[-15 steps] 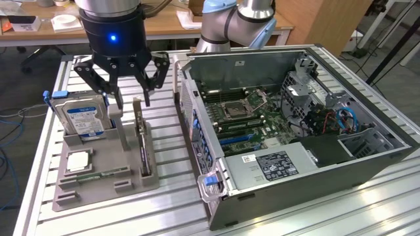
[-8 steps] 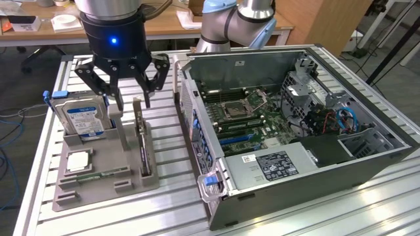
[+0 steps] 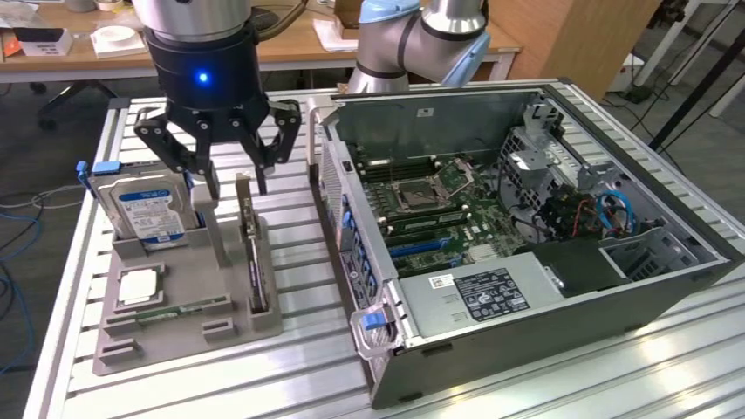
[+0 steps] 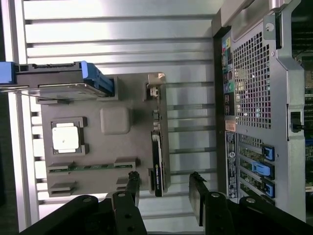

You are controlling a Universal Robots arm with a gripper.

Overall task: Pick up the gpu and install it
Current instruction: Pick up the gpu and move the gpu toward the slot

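Note:
The gpu (image 3: 250, 253) (image 4: 157, 142) is a thin dark card standing on its edge in a slot of the grey holder (image 3: 174, 336) (image 4: 115, 120). It sits on the side of the holder nearest the computer case. My gripper (image 3: 236, 185) (image 4: 164, 188) hangs over the card. It is open, and its black fingers (image 4: 132, 188) straddle the card's line from above without touching it. The open computer case (image 3: 652, 288) (image 4: 254, 88) lies at the exterior view's right, with its motherboard (image 3: 431, 209) exposed.
The holder also carries a silver hard drive with a blue-white label (image 3: 146, 209) (image 4: 58, 78), a square processor (image 3: 138, 286) (image 4: 66, 137) and a narrow green memory stick (image 3: 181, 308) (image 4: 93, 167). The slatted metal table (image 3: 303, 384) runs between holder and case. Desks stand behind.

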